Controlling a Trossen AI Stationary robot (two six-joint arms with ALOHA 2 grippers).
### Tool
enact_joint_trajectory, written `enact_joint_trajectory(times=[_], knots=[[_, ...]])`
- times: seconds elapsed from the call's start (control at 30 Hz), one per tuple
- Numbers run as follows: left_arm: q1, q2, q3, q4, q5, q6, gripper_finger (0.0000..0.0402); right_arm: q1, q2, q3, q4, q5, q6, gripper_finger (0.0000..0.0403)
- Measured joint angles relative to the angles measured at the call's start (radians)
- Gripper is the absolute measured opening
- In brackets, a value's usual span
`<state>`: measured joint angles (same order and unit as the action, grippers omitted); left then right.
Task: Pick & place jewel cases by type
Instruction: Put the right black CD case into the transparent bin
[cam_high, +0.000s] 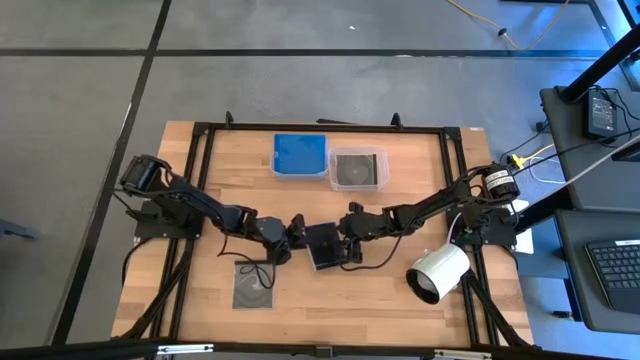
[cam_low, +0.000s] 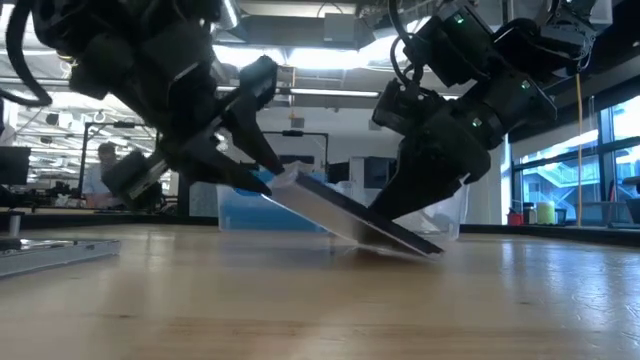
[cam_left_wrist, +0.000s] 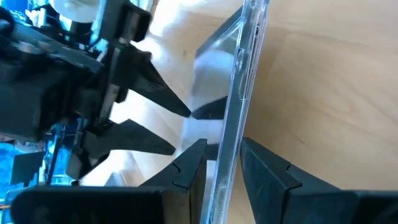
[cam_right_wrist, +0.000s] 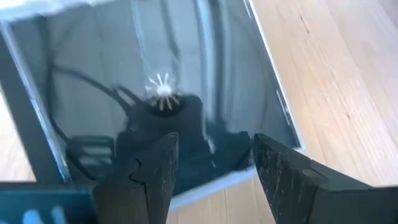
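A dark jewel case (cam_high: 323, 246) stands tilted at the table's middle between both grippers. Its edge on the right arm's side (cam_low: 430, 247) rests on the wood and its other edge is raised. My left gripper (cam_left_wrist: 224, 155) is shut on the raised edge. My right gripper (cam_right_wrist: 214, 155) is open, and its fingers slant down onto the case's upper face. Another dark jewel case (cam_high: 253, 287) lies flat near the table's front left. Another case lies in the clear tub (cam_high: 358, 168) at the back. My left gripper pinches the case's raised edge (cam_left_wrist: 231, 134) between its two fingers, one on each face. It comes slanting down from the table's left. The case hangs tilted from this hold, with its opposite edge on the table. My right gripper is open. Its fingertips (cam_low: 392, 212) meet the case's upper face (cam_right_wrist: 186, 93) near the low edge, slanting down from the table's right. I cannot tell whether both tips touch.
A white cylinder (cam_high: 438, 272) lies at the table's front right, near the right arm. The two tubs stand side by side at the far edge. Bare wood lies between the tubs and the grippers.
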<state>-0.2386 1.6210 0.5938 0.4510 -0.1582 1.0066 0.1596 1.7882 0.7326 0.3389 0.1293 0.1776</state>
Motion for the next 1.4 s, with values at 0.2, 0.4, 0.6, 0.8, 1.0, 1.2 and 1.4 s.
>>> enact_joint_trajectory(times=[0.2, 0.4, 0.6, 0.8, 1.0, 1.2, 1.4], knots=[[-0.003, 0.039, 0.0, 0.068, -0.07, 0.003, 0.0082, 0.0, 0.0, 0.001, 0.003, -0.004, 0.0, 0.021], [-0.002, 0.046, 0.0, 0.115, -0.071, 0.074, 0.0073, -0.001, 0.0, 0.002, 0.01, -0.027, 0.001, 0.021], [-0.002, 0.046, 0.0, 0.13, -0.066, 0.089, 0.0072, -0.001, 0.0, 0.002, 0.014, -0.027, 0.0, 0.021], [-0.002, 0.046, 0.0, 0.128, -0.064, 0.058, 0.006, -0.001, 0.0, 0.002, 0.016, -0.026, -0.031, 0.021], [-0.009, 0.046, 0.0, 0.098, -0.066, 0.035, 0.0035, -0.001, 0.0, 0.009, 0.02, -0.025, -0.074, 0.021], [-0.026, 0.046, 0.0, 0.096, -0.102, 0.021, 0.0046, 0.0, -0.015, 0.045, -0.019, 0.016, -0.137, 0.021], [-0.053, 0.046, 0.0, 0.086, -0.201, -0.036, 0.0037, 0.047, -0.136, 0.141, -0.299, 0.237, -0.166, 0.021]])
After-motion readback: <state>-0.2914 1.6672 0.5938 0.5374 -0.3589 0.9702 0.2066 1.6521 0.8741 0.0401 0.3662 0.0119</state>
